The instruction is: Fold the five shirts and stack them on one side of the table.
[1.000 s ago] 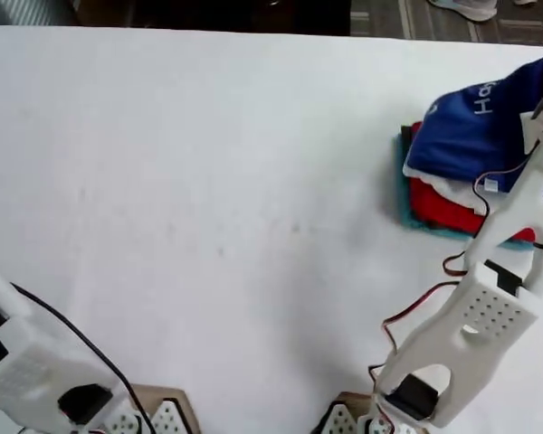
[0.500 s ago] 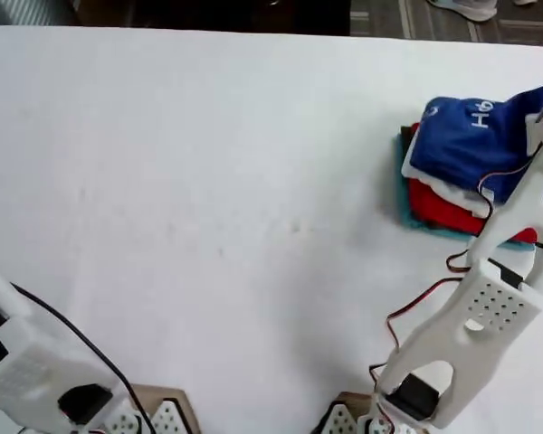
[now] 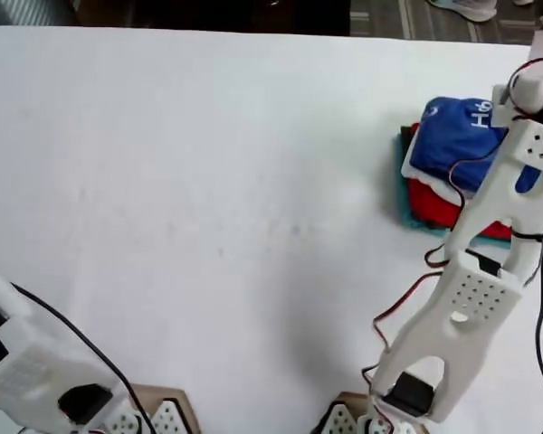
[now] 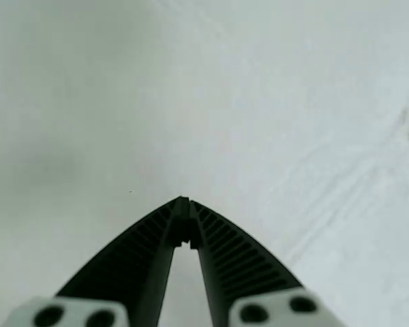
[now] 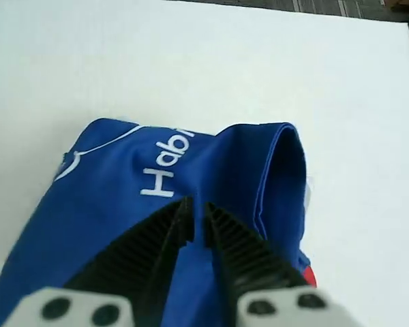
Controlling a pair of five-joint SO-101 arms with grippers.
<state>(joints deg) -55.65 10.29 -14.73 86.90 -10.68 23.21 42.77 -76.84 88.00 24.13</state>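
A stack of folded shirts lies at the table's right side. A blue shirt [image 3: 452,136] with white lettering is on top, over a white layer [image 3: 407,169], a red shirt [image 3: 430,203] and a teal one [image 3: 404,206]. My right arm [image 3: 516,172] stretches over the stack. My right gripper [image 5: 198,204] hovers just above the blue shirt [image 5: 123,197], shut to a thin slit with nothing between its fingers. A rolled fold [image 5: 283,170] of the blue shirt lies beside it. My left gripper [image 4: 184,202] is shut over bare white table.
The white table [image 3: 208,181] spreads wide to the left of the stack. My left arm [image 3: 27,371] rests folded at the front left corner. Both arm bases [image 3: 344,418] stand at the front edge. Dark floor runs behind the table's far edge.
The blue shirt's raised right end has come down and now lies in a raised, curled fold on the stack. My right arm has swung up and leftward over it. The left arm has stayed still.
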